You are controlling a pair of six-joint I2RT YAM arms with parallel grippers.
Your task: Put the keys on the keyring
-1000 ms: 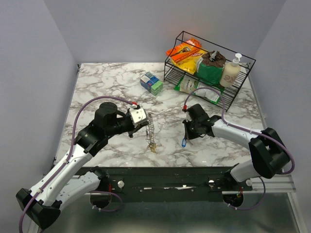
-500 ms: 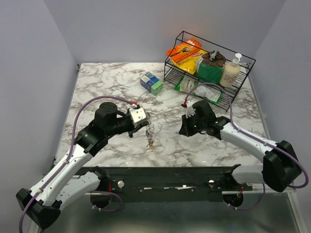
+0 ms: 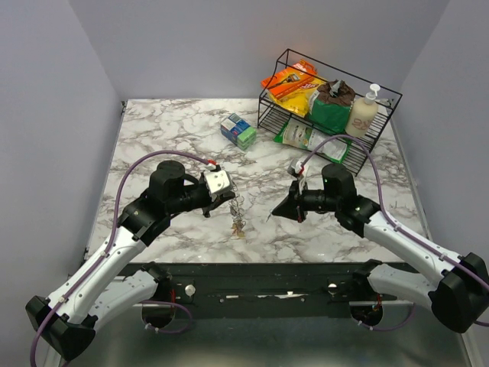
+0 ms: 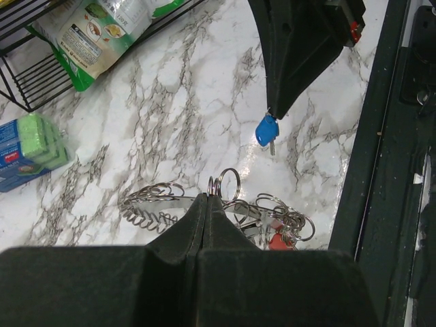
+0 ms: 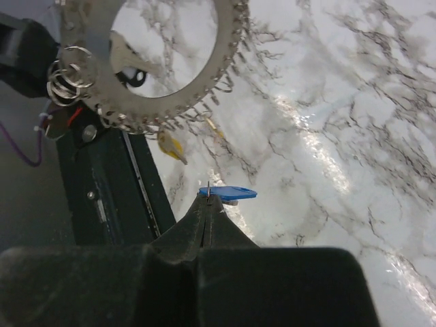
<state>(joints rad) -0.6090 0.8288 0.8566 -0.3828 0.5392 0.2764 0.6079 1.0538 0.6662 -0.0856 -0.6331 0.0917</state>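
My left gripper is shut on the keyring, a silvery coiled loop that hangs from it over the marble. In the left wrist view the coil and several small rings show just past my shut fingertips, with a red key among them. My right gripper points left at the loop and is shut on the blue key, which sticks out flat at its tip. Beyond it are the keyring and a yellow key. From the left wrist, the blue key dangles under the right fingers.
A black wire rack with snack packets and a soap bottle stands at the back right. A blue and green box lies left of it. The black front rail runs along the near table edge, well below both grippers.
The right arm has raised the blue key off the table and turned to point left, bringing it closer to the keyring. The left arm and the keyring have stayed put.
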